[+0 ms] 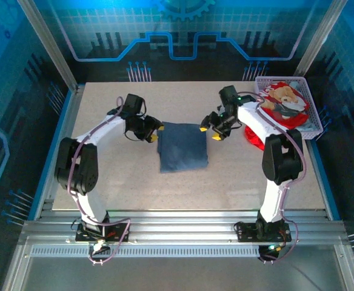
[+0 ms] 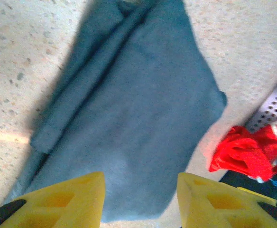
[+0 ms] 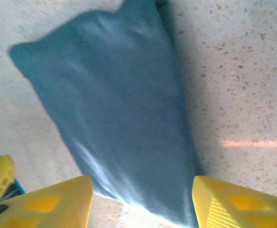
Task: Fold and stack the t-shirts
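I count two t-shirts: one blue t-shirt [image 1: 183, 147], one red t-shirt [image 1: 284, 102]. There is one mesh basket [image 1: 313, 119] too.

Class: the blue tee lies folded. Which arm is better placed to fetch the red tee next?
Probably right: the right gripper, open, sits nearer the red tee and its basket.

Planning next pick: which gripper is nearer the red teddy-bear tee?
Right. The right gripper is by the blue tee's edge facing the red tee; the left gripper by its opposite edge.
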Controlling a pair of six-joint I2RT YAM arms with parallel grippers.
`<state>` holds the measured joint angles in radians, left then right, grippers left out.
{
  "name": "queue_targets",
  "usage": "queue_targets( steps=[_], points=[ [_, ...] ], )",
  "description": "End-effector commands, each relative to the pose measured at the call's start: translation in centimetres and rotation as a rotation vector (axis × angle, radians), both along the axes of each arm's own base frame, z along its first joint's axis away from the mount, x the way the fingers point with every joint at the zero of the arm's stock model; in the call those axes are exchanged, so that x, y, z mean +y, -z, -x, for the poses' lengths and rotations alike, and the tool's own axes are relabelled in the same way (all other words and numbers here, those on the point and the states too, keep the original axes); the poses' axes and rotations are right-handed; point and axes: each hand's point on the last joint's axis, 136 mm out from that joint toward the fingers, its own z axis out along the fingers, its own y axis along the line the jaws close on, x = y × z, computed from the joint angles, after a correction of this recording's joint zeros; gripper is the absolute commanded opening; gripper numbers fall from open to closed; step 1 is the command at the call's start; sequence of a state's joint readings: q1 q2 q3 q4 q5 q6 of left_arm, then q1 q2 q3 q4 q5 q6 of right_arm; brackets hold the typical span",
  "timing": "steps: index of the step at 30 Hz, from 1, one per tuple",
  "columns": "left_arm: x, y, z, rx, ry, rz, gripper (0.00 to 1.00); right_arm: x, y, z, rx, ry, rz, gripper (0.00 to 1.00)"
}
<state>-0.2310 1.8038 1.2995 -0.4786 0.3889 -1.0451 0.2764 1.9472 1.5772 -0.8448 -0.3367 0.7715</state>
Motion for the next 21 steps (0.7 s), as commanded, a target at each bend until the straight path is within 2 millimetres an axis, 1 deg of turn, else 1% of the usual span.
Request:
queue_targets(
  steps=[1,3,5,7,8,11,12,13,15,18,20,21],
  points=[
    [0.3,2.9,1.0,0.033,0.049,-0.032,0.46,0.2,2.7,-0.9,-0.004,-0.085,-0.007,0.54],
    [0.2,3.8,1.3,0.030,0.047,-0.021,0.46,0.4,3.5,-1.4,0.008,-0.105,-0.004,0.51],
    [-0.5,3.8,1.0,0.011,0.042,0.027,0.44,0.7,3.9,-1.8,0.015,-0.113,-0.007,0.47],
    [-1.2,3.0,1.1,-0.004,0.033,0.033,0.40,1.0,4.4,-2.0,0.027,-0.114,-0.008,0.41],
    [-1.8,2.3,1.2,-0.020,0.034,0.029,0.37,1.2,4.7,-1.9,0.042,-0.113,-0.010,0.39],
    [-3.4,0.9,2.4,-0.006,0.018,0.000,0.32,2.0,5.7,-1.5,0.077,-0.114,-0.010,0.37],
    [-3.9,0.5,3.0,0.003,0.001,0.001,0.34,2.4,6.1,-1.2,0.091,-0.110,-0.012,0.37],
    [-4.4,0.4,3.7,0.023,-0.018,0.000,0.39,2.8,6.3,-1.0,0.103,-0.106,-0.022,0.37],
    [-4.8,0.4,6.2,0.107,-0.072,-0.026,0.51,3.6,6.9,-0.5,0.135,-0.077,-0.046,0.37],
    [-4.7,0.3,9.6,0.182,-0.183,-0.033,0.56,4.6,7.2,0.0,0.161,-0.027,-0.067,0.36],
    [-5.4,0.8,11.9,0.212,-0.272,0.026,0.57,5.6,7.2,0.1,0.166,-0.009,-0.083,0.35],
    [-5.8,1.1,12.4,0.218,-0.303,0.048,0.58,6.3,7.1,0.1,0.168,-0.012,-0.090,0.35]
  ],
)
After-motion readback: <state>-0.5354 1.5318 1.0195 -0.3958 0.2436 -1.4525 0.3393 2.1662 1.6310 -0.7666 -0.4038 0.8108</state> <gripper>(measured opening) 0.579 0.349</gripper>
